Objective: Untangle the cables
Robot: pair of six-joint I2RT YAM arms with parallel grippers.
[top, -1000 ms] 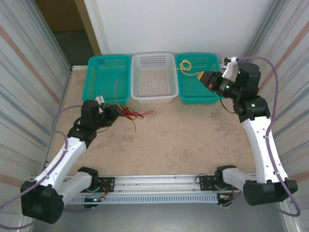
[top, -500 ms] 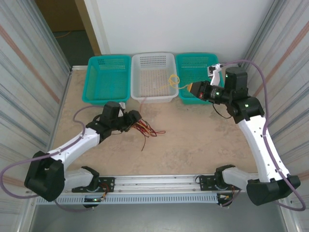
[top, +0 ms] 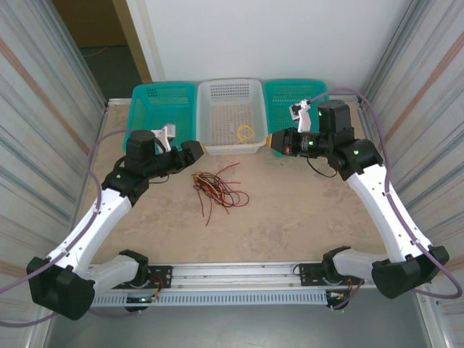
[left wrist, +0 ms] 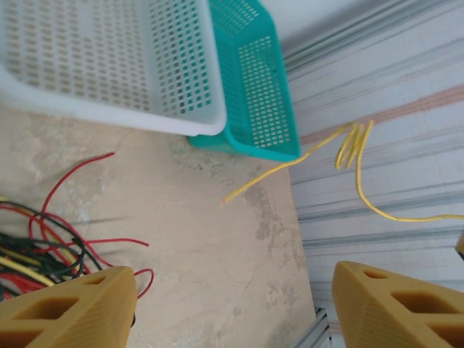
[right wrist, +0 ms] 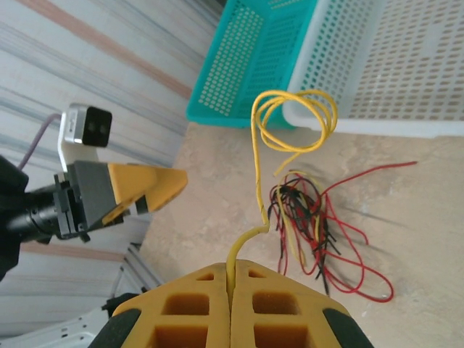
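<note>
Top external: the left gripper (top: 196,150) hangs above the worktop (top: 304,210) in front of the left teal basket (top: 163,109). Just to its right, a cable tangle (top: 217,190) of red, black and yellow strands lies loose on the worktop. The right gripper (top: 273,142) points left at the white basket (top: 230,93) and holds a yellow cable (top: 246,133), whose coiled end hangs over that basket's near part. The right teal basket (top: 290,98) stands behind it.

Left wrist: the left gripper (left wrist: 233,275) has its jaws wide apart with nothing between them. The cable tangle (left wrist: 43,246) lies at the lower left on the worktop (left wrist: 217,246). The yellow cable (left wrist: 348,145) hangs in the air to the right of the white basket (left wrist: 109,65) and a teal basket (left wrist: 254,87).

Right wrist: the right gripper (right wrist: 232,264) is clamped on the yellow cable (right wrist: 290,116), which rises from the pads into a loop. The cable tangle (right wrist: 312,232) lies apart below it, and the left gripper (right wrist: 145,188) is at the left.
</note>
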